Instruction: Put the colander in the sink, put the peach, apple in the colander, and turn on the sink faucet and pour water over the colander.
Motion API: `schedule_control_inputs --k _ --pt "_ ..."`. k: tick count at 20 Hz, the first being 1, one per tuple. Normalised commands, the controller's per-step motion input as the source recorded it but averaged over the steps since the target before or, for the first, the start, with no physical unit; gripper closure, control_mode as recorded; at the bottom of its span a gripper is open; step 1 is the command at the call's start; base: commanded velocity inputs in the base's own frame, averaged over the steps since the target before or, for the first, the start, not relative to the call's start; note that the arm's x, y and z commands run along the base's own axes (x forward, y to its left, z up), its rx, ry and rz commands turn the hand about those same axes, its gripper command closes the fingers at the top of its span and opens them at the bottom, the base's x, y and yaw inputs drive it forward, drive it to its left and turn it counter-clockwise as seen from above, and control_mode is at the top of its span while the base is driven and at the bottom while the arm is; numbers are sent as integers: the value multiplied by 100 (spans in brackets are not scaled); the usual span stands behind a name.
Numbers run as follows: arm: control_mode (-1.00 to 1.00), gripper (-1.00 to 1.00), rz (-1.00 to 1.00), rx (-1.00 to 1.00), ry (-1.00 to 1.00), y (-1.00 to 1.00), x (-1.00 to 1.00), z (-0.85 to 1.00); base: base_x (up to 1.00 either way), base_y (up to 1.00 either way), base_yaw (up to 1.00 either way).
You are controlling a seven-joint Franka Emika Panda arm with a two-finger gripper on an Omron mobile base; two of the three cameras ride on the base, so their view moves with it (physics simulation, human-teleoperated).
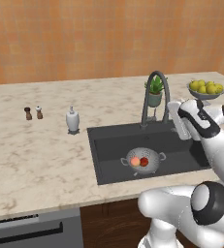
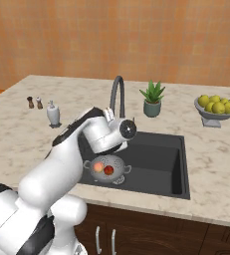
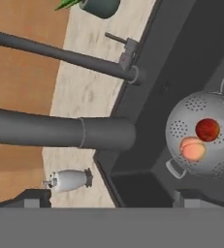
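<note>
Colander with both fruits sits in the sink; hand up by the faucet, jaws spread wide, holding nothing.

The pale marbled stone tabletop (image 1: 40, 160) carries a large dark grey rectangular sink (image 1: 108, 145) at its right half. The tall dark grey arched gooseneck faucet (image 1: 154, 94) rises from the far rim. The robot's hand (image 3: 111, 196) hovers just right of the faucet, above the sink, fully open and empty. The small shiny silver perforated colander (image 1: 143, 161) rests on the sink floor, toward its near side. Inside it lie the pale orange-pink peach (image 1: 135, 161) on the left and the red apple (image 1: 144, 162) on the right, touching.
</note>
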Motion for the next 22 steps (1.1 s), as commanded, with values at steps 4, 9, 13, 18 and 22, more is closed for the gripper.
schedule_control_inputs --k 4,9,13,18,22 --pt "-100 -100 -10 30 -2 -43 26 0 0 0 0" --pt "-100 -100 -3 32 0 -40 20 0 0 0 0" --pt "-100 -100 -2 21 7 -14 31 0 0 0 0" --pt "-100 -100 1 19 17 -12 51 0 0 0 0" --pt "-100 -100 4 18 14 -13 43 -2 0 0 0"
